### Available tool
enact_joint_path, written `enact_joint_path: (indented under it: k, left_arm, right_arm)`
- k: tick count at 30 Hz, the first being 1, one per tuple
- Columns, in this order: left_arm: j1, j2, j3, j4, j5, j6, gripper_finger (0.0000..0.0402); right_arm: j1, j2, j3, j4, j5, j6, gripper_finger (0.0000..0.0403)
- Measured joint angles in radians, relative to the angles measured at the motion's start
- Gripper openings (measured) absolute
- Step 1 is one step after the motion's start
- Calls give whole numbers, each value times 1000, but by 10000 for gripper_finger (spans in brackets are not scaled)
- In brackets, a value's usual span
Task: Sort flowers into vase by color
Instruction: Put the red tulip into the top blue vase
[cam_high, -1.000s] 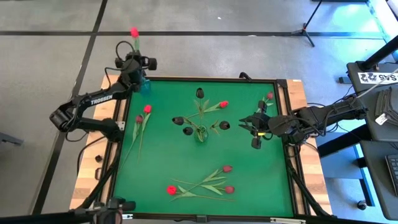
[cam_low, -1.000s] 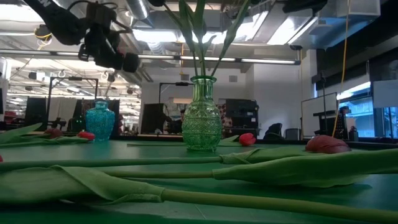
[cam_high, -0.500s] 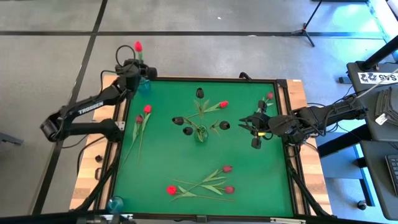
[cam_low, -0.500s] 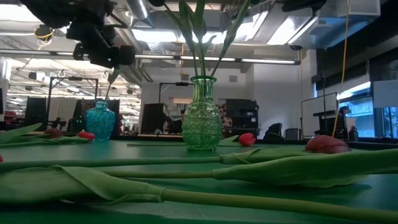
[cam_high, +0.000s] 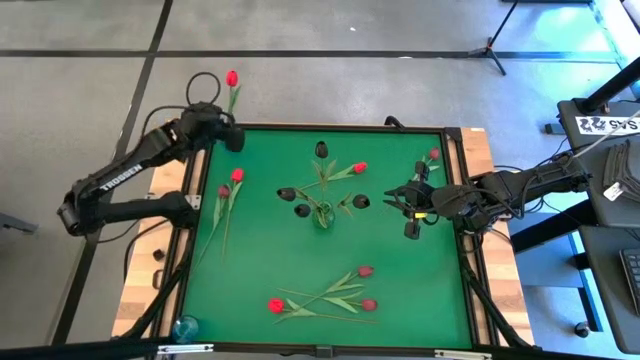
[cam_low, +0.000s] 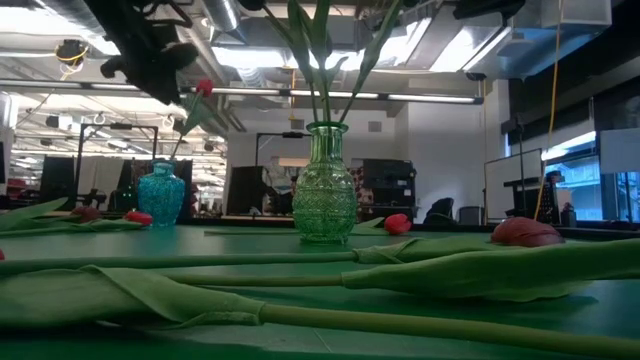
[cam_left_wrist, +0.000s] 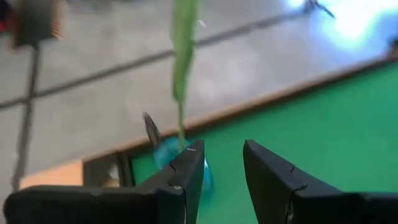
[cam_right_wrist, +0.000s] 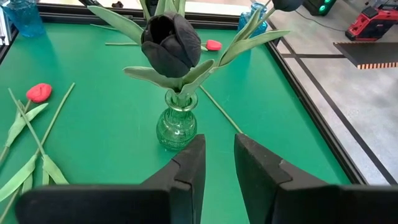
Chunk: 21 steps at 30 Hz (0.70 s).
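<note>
A red tulip (cam_high: 231, 79) is seen standing in the blue vase (cam_left_wrist: 180, 163) at the table's far left corner, its long stem (cam_left_wrist: 180, 68) rising just ahead of the left gripper (cam_left_wrist: 217, 165), whose fingers are parted and empty, apparently clear of it. "TROSSEN" is read on that arm. The right gripper (cam_right_wrist: 216, 155), parted and empty, is parked facing the green vase (cam_right_wrist: 176, 126) of dark tulips (cam_right_wrist: 170, 35).

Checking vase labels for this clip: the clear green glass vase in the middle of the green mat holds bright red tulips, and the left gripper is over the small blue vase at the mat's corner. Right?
One thing is wrong. The clear green glass vase holds near-black tulips, not bright red ones, as the right wrist view shows. The left gripper is indeed over the small blue vase at the mat's corner.
</note>
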Motion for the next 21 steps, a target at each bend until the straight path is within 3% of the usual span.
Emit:
enact_joint_path:
  k: [4,7,10,16,21]
  left_arm:
    - [-43,-1,48,-81,213,15,109]
    - [-105,2,23,14,388,63,109]
    - [-186,19,-56,163,493,89,109]
    - [-314,131,-214,455,420,59,109]
    - [-381,283,-227,604,389,58,109]
  right_arm:
    - [0,0,0,0,0,0,85]
    - [0,0,0,0,0,0,85]
    - [0,0,0,0,0,1,85]
    - [0,0,0,0,-1,21,85]
    - [0,0,0,0,-15,22,85]
